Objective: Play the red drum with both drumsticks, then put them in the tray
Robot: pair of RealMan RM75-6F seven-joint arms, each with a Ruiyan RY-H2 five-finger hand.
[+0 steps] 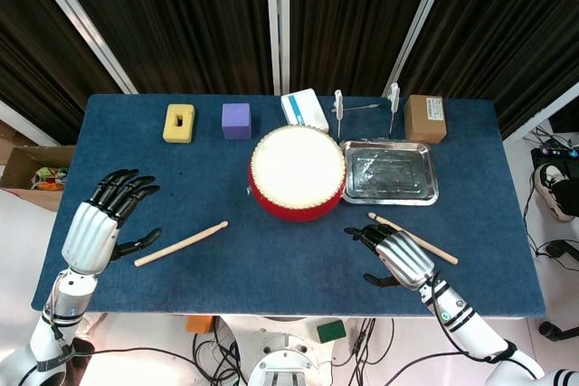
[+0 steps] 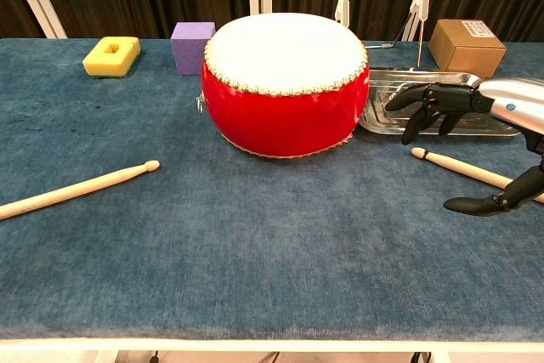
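The red drum (image 1: 298,174) is seen standing upright near the middle of the blue table (image 1: 271,259), its white skin facing up. Just to its right a shiny metal tray (image 1: 389,173) is laid flat, close beside the drum's wall; only a clear liner can be made out inside it. One drumstick (image 1: 181,244) is found lying on the cloth in front of the drum and to the left, its tip pointed toward the drum. The other drumstick (image 1: 412,238) lies in front of the tray, slanted, with its tip nearest the drum. The left hand (image 1: 107,216) is held at the table's left edge, palm turned inward, fingers spread wide and holding nothing, well apart from the left stick. The right hand (image 1: 396,252) is poised over the right stick, fingers apart and stretched toward the drum; in the chest view its thumb (image 2: 493,203) is seen below and apart from the fingers (image 2: 425,108), with nothing gripped. Along the far edge a yellow block (image 1: 179,123), a purple cube (image 1: 236,120), a white box (image 1: 304,109) and a cardboard box (image 1: 425,118) are set out.
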